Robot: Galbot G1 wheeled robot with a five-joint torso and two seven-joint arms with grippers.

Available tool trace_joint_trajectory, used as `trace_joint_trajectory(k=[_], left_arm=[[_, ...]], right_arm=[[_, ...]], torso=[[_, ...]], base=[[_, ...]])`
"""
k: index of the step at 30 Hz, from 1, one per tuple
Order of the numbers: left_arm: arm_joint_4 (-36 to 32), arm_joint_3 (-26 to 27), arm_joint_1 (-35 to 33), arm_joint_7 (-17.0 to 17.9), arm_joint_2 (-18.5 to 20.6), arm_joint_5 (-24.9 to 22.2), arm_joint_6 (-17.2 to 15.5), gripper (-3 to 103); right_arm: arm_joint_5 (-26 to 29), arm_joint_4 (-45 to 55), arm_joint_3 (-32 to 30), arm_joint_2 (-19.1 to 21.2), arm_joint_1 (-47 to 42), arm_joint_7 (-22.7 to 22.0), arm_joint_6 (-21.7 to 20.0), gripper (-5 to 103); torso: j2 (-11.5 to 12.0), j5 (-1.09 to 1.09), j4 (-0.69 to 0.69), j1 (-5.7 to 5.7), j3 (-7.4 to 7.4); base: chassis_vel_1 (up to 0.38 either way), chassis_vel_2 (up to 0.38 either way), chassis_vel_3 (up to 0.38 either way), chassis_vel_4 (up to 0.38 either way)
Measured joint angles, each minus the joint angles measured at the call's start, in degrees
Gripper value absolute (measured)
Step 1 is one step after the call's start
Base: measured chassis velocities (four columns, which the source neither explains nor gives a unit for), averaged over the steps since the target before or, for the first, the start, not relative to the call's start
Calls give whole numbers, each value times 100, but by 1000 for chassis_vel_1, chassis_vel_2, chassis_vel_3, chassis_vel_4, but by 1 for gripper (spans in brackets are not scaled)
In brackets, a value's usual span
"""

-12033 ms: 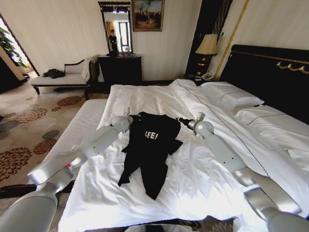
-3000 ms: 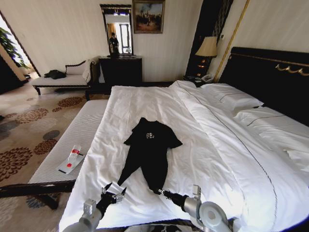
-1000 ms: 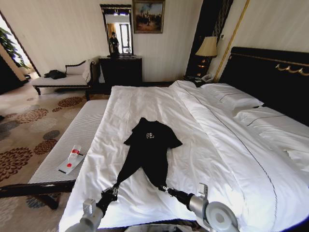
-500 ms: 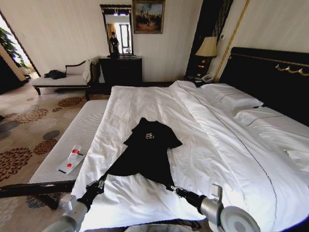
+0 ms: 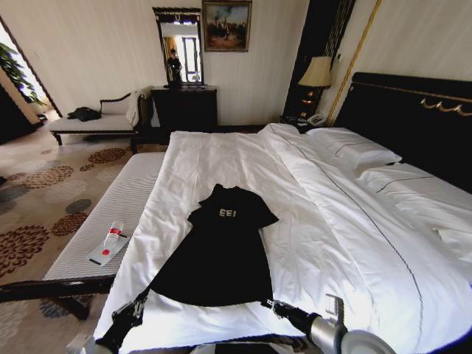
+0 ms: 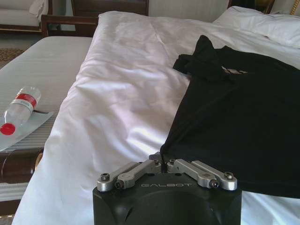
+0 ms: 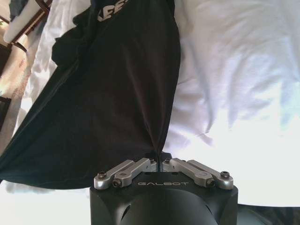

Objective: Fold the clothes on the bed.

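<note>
At the bed's (image 5: 346,243) foot edge, your left gripper (image 6: 162,162) and right gripper (image 7: 159,161) each have fingers pinched on a bottom hem corner of the black T-shirt (image 5: 221,254). You'll see the shirt spread flat on the white sheet, collar pointing toward the far edge. A plastic bottle (image 5: 113,233) lies on the bench (image 5: 125,199) just beside the bed's left edge.

One black T-shirt (image 5: 221,251), one bed (image 5: 346,243), two claws (left (image 5: 138,301), right (image 5: 268,303)), one plastic bottle (image 5: 112,233)
</note>
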State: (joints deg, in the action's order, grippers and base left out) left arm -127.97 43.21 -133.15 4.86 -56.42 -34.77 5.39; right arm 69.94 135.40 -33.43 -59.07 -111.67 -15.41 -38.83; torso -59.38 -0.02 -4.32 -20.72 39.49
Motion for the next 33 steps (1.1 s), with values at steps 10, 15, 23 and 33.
trace_joint_trajectory(k=[10, 15, 23, 33], left_arm=[[178, -102, -14, -2, -109, 98, 104, 1], [159, -114, -126, 20, -170, 139, 147, 1], [217, -430, -222, 84, -356, 411, 212, 1], [352, -794, -142, 208, -449, 630, 251, 1]], right_arm=[[-737, 41, 27, 87, -312, 14, -139, 1], [-771, 1, 31, 71, -254, 10, -210, 1], [-781, -133, 49, 60, -117, -53, -331, 1], [-803, -267, 25, 90, -54, -48, -339, 1]], torso=[[0, -2, -2, 0, 0], [1, 0, -1, 0, 0], [1, -1, -1, 0, 0], [1, -1, 0, 0, 0]], base=[[0, 0, 0, 0], [0, 0, 0, 0], [0, 0, 0, 0], [0, 0, 0, 0]])
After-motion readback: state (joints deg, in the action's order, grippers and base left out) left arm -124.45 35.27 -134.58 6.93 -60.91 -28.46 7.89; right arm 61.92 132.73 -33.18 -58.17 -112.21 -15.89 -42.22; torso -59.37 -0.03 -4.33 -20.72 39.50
